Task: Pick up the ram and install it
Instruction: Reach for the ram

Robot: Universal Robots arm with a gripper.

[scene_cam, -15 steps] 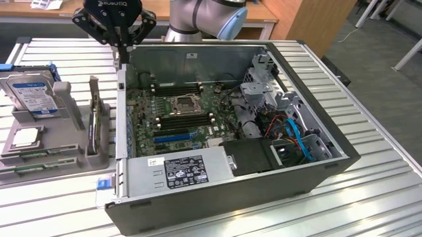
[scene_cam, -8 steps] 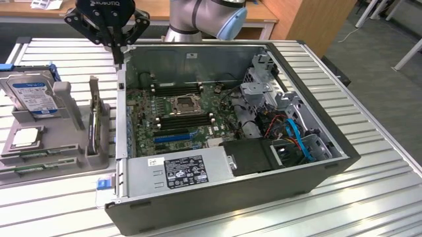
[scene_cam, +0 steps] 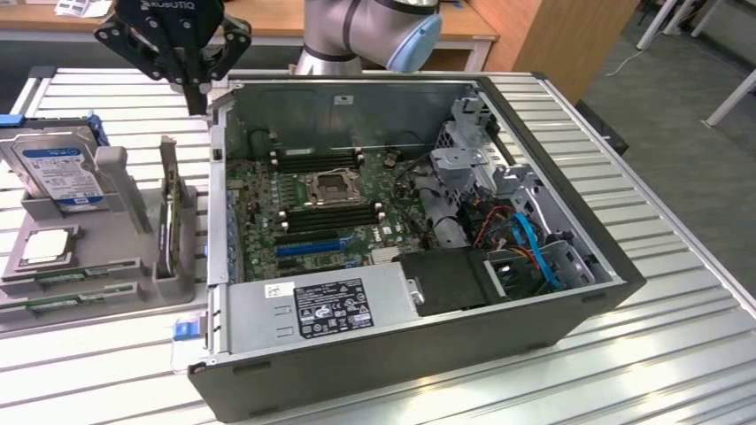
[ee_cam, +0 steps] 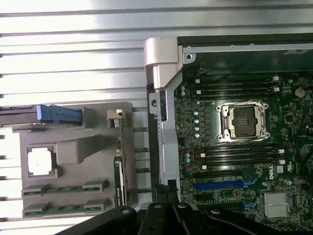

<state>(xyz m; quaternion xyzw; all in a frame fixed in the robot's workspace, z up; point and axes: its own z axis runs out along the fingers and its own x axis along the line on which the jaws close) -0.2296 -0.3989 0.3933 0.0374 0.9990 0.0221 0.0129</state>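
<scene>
While the end effector [scene_cam: 194, 104] hung shut and empty in the upper left of the exterior view, we saw the ram [scene_cam: 67, 277] standing on edge in the grey tray [scene_cam: 127, 289] at lower left on the bench [scene_cam: 661, 354], well apart from it.

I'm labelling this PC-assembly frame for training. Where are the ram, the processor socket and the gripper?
ram [ee_cam: 63, 189], wrist view, middle of one of two green sticks.
processor socket [ee_cam: 243, 121], wrist view, its open centre.
gripper [scene_cam: 195, 102], exterior view, tips of its shut fingers.
</scene>
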